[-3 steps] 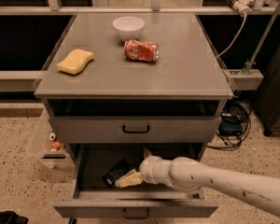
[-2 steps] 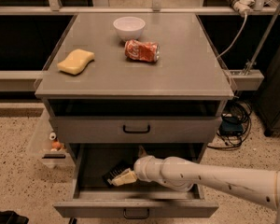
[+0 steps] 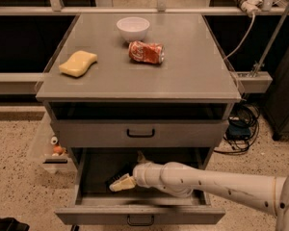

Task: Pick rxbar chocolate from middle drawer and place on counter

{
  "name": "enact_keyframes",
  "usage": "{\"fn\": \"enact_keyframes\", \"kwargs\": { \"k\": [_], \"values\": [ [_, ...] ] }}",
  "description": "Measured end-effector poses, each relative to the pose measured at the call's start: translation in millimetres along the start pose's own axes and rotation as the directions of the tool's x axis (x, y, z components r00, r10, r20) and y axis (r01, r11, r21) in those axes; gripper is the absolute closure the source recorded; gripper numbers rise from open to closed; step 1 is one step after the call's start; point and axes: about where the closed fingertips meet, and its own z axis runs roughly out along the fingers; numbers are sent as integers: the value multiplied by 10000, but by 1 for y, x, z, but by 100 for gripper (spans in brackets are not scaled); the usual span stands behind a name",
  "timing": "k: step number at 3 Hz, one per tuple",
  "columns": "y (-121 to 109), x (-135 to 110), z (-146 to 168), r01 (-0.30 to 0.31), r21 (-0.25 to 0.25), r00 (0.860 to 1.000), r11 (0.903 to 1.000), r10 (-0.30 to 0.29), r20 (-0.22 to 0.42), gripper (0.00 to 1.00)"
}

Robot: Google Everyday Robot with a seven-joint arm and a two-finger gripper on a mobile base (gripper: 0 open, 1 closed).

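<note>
The gripper [image 3: 123, 182] is pointing toward 9 o'clock inside the middle drawer [image 3: 183, 214], right at the rxbar chocolate [image 3: 115, 178]; it is open and holds nothing.

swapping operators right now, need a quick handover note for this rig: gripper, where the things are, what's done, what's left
The gripper is inside the open middle drawer, right at the rxbar chocolate; it is open and holds nothing.
The rxbar chocolate lies left of centre in the drawer, partly hidden by the gripper.
The counter holds a white bowl, a crushed red soda can and a yellow sponge.
Done: drawer open, arm at the bar.
Left: secure the bar, lift it out, set it on the counter.
</note>
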Motion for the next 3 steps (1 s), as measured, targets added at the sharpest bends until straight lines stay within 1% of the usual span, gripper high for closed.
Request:
{"fn": "enact_keyframes", "kwargs": {
  "k": [1, 2, 3],
  "values": [
    [27, -10, 33, -218, -690, 9986, 9974, 251, 475, 0],
    [65, -11, 74, 19, -1442, 9982, 9896, 68, 600, 0],
    [69, -10, 78, 76, -1498, 9984, 9887, 8, 563, 0]
  ]
}}
